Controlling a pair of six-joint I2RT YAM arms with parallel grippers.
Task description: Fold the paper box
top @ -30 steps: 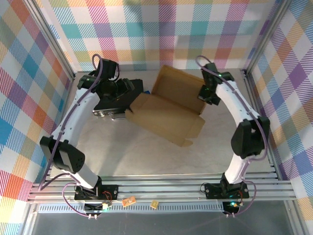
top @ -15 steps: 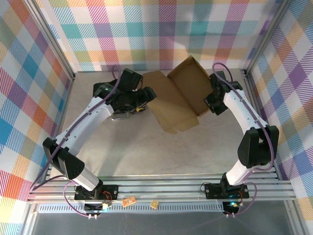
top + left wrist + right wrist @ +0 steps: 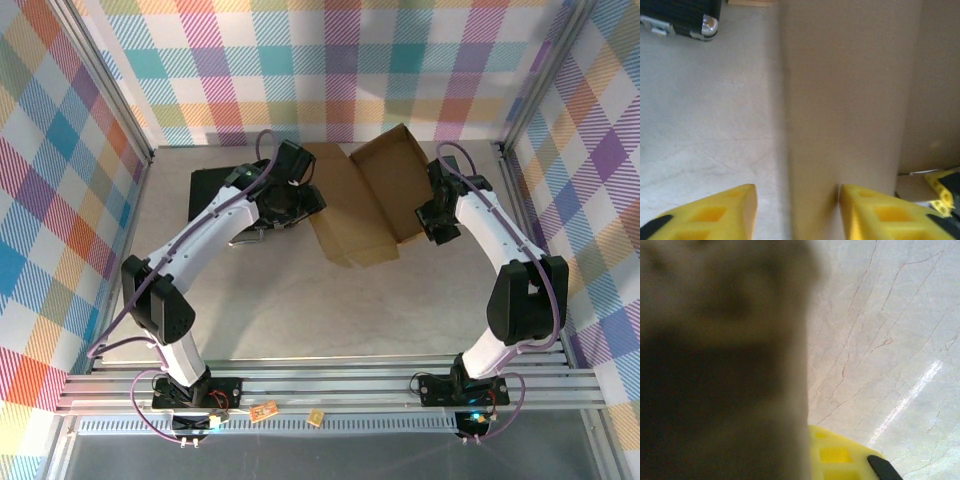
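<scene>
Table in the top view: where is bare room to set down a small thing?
Free: the wide near-middle of the table, bordered by the box behind, the left arm and the right arm at the sides. Crowded: the far strip, where the case, box and both arms meet.

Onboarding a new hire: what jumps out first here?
The brown paper box, half-folded at the far middle of the table: the left gripper straddles its left panel edge, the right gripper pinches its right wall. Then the black case at far left and the loud plaid walls.
</scene>
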